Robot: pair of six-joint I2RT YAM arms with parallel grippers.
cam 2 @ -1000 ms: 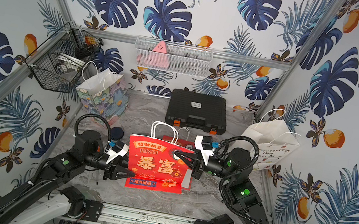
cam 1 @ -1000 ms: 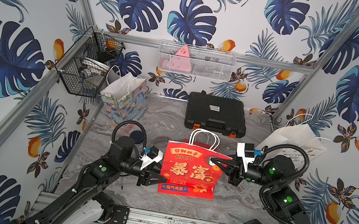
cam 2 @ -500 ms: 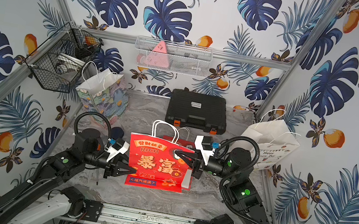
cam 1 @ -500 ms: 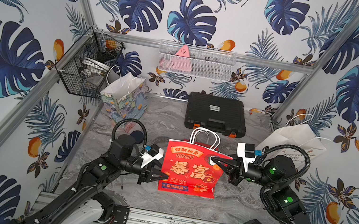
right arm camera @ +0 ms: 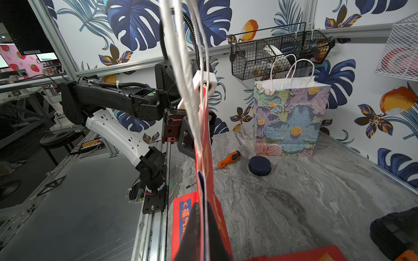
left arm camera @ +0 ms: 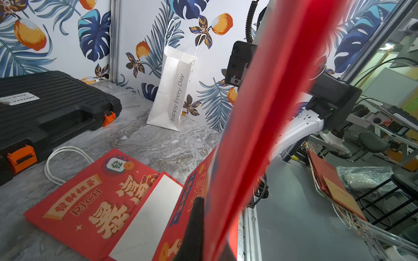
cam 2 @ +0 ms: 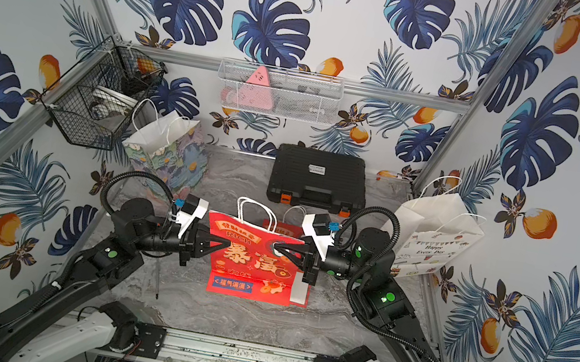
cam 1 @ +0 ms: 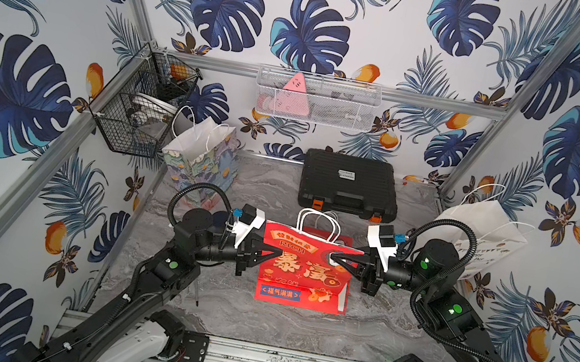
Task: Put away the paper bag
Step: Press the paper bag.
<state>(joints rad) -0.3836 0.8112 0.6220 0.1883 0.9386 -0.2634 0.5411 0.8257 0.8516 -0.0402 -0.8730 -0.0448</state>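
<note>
The red paper bag (cam 1: 305,269) was held upright and folded flat over the middle of the table (cam 1: 255,321), handles upward. The left hand (cam 1: 277,255) was closed on its left edge. The right hand (cam 1: 333,257) was closed on its upper right edge. A second red bag (left arm camera: 90,203) lay flat between it and the black case (cam 1: 348,184).
</note>
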